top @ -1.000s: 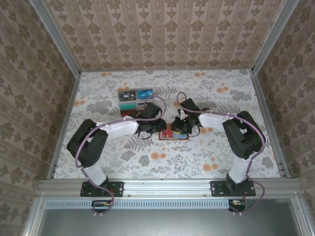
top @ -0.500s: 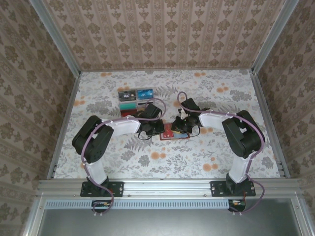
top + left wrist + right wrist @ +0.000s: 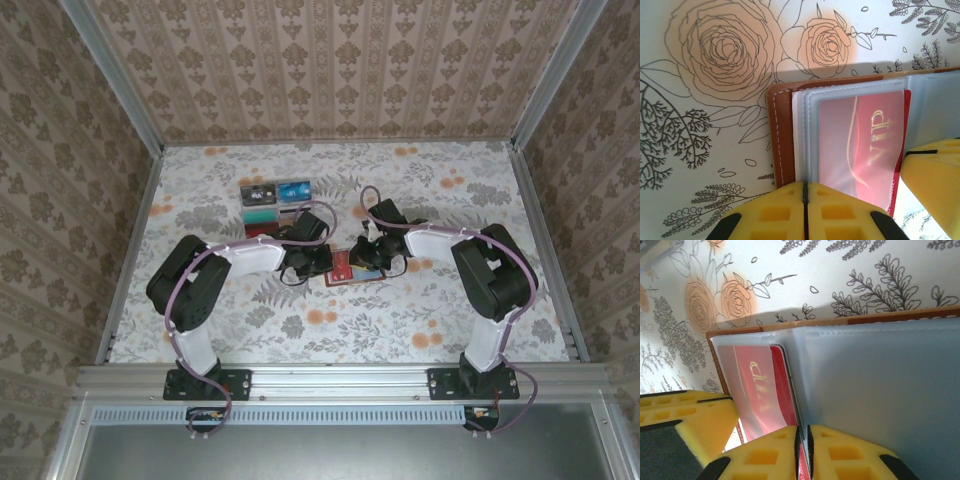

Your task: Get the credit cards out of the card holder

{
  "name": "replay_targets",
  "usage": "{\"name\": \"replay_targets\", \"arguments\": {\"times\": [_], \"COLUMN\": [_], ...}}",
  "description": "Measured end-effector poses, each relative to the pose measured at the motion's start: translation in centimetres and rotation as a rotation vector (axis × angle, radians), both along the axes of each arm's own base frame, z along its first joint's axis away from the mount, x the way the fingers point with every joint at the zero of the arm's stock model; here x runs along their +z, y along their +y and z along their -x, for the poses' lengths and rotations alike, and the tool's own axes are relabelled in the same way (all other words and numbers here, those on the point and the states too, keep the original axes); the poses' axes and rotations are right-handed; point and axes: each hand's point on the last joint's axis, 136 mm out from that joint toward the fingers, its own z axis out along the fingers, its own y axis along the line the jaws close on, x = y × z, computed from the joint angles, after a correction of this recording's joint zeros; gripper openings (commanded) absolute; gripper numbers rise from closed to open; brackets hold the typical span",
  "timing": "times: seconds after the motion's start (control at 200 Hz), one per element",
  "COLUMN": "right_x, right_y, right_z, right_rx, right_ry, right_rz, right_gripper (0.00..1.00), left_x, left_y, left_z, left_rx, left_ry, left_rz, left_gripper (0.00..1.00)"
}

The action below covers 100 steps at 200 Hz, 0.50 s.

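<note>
Showing the card holder [image 3: 352, 270] lying open on the floral table [image 3: 420, 320], brown leather rim outermost and blue-grey pockets facing up; closing in on it with both arms, one from each side; pressing the left end effector [image 3: 805, 210] together at the holder's left border, its yellow pads [image 3: 840, 215] meeting right at the lip of a clear sleeve [image 3: 812, 130], with no telling whether the sleeve is caught between them; pinching with the right end effector [image 3: 802, 452] near the holder's middle fold, pads almost touching on a thin red sliver, the edge of the red credit card [image 3: 860, 145]; sitting inside that sleeve and showing gold lettering, the card not yet out of the holder; standing beyond the holder's far-left corner, apart from it, a clear tray [image 3: 275, 205] carrying coloured items.
</note>
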Motion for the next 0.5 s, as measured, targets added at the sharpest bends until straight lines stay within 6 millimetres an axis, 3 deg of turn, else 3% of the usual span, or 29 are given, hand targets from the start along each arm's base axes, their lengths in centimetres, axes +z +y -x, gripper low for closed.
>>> {"name": "replay_targets", "arguments": {"times": [0.5], "right_x": [0.02], "right_y": [0.57], "right_z": [0.26], "right_rx": [0.043], "right_ry": [0.013], "right_rz": [-0.093], "right_gripper": [0.18], "left_x": [-0.18], "left_y": [0.07], "left_z": [-0.17], "left_rx": [0.003], "left_ry": [0.015], "left_rz": [-0.008], "left_gripper": [0.08]}}
